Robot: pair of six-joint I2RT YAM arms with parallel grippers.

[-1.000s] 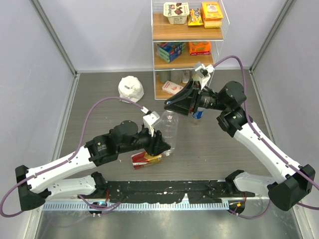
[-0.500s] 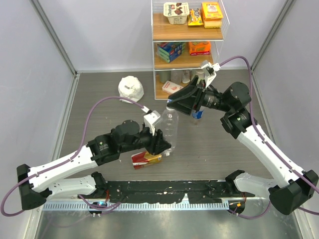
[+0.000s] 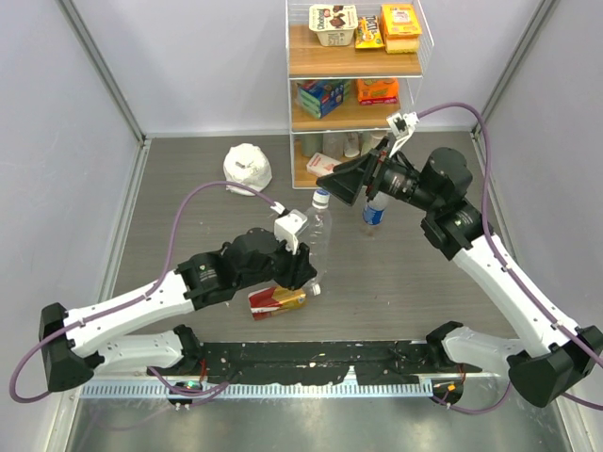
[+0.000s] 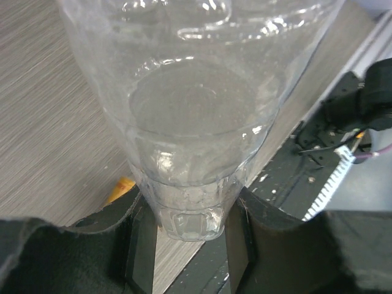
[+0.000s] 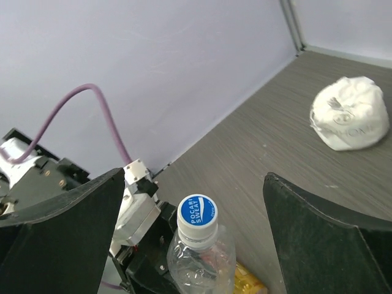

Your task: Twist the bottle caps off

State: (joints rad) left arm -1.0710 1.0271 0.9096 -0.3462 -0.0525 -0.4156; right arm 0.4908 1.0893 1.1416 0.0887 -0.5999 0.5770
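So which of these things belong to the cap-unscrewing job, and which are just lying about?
Job: clear bottle in the left fingers; its blue-and-white cap; blue-label bottle; amber bottle lying flat; right fingers, open, facing the cap.
Lying about: white bag; shelf of snack packs.

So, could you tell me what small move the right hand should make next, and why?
Probably ease the right hand forward onto the cap and close. Its jaws stand open on either side of the cap without touching it, while the left hand clamps the clear bottle at its base.
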